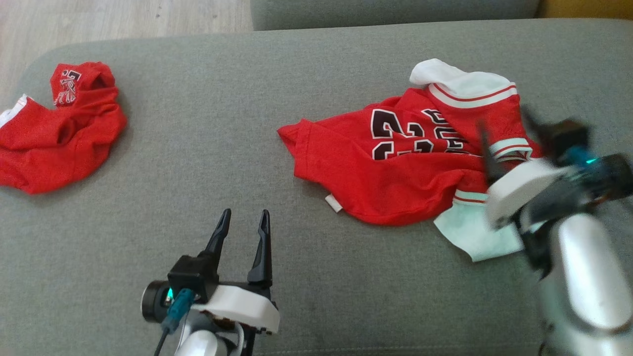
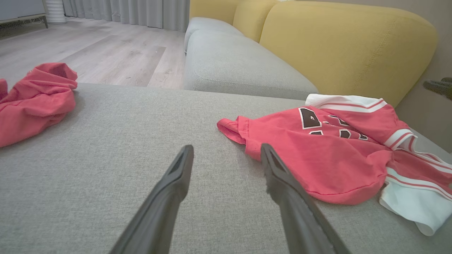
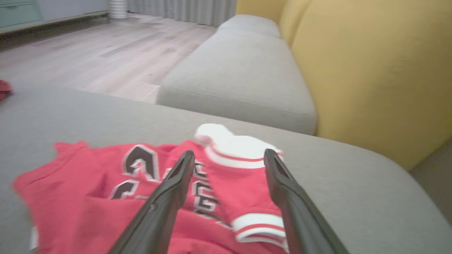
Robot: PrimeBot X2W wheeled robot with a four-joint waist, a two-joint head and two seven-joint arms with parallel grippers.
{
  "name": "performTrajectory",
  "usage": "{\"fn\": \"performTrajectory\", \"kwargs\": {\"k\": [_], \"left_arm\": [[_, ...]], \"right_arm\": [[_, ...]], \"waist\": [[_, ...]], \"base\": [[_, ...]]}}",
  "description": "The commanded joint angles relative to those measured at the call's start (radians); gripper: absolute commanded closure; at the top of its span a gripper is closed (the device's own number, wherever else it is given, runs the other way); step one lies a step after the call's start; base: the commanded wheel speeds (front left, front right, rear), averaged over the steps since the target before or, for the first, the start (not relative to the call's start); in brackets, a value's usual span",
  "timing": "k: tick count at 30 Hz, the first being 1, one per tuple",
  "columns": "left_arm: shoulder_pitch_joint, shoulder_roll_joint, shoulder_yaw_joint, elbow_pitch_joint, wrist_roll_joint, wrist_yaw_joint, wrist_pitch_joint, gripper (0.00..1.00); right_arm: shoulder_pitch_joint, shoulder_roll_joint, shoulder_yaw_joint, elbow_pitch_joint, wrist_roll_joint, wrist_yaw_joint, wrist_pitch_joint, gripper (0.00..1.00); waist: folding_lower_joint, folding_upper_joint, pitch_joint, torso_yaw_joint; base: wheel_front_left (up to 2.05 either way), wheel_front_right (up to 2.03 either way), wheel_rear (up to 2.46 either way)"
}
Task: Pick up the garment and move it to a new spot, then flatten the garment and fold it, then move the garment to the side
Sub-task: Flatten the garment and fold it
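The garment (image 1: pixel 395 173) is a red jersey with black numbers and white trim, lying crumpled on the right half of the grey cushion (image 1: pixel 222 123). My right gripper (image 1: pixel 507 123) is blurred at the jersey's right edge. In the right wrist view that gripper (image 3: pixel 229 153) is open, its fingers spread above the garment (image 3: pixel 88 197) near its white-trimmed part, with nothing held. My left gripper (image 1: pixel 245 213) stands open near the front edge, left of the jersey. In the left wrist view this gripper (image 2: pixel 226 147) points at the garment's (image 2: pixel 317 155) left corner without touching it.
A second red garment (image 1: pixel 54 143) lies bunched at the cushion's far left edge. Behind the cushion is another grey seat (image 2: pixel 229 63) and a yellow backrest (image 2: pixel 346 46). Wooden floor (image 1: pixel 99 20) lies beyond the far left corner.
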Motion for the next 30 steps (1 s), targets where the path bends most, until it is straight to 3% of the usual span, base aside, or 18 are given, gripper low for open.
{"fn": "performTrajectory", "kwargs": {"k": [1,6,17,30], "left_arm": [[-0.034,-0.002,0.032,-0.036,0.009,0.001,-0.012,0.0],[-0.042,-0.002,0.035,-0.038,0.013,0.001,-0.012,0.0],[-0.077,-0.002,0.017,-0.042,0.007,-0.003,-0.012,0.0],[-0.139,-0.002,-0.041,-0.048,-0.035,0.013,-0.012,0.0]], "right_arm": [[0.011,-0.008,0.052,-0.048,0.025,0.007,-0.013,0.0],[0.061,-0.012,0.197,-0.067,0.054,0.007,-0.069,0.0],[0.003,0.026,0.447,0.128,0.03,0.007,-0.135,0.0],[-0.209,0.056,0.508,0.387,-0.007,0.007,0.002,0.0]], "waist": [[0.0,0.0,0.001,0.001],[0.0,0.0,0.011,0.003],[0.0,0.0,0.071,0.055],[0.0,0.0,0.137,0.168]], "base": [[0.0,0.0,0.0],[0.0,0.0,0.0],[0.0,0.0,0.0],[0.0,0.0,0.0]]}}
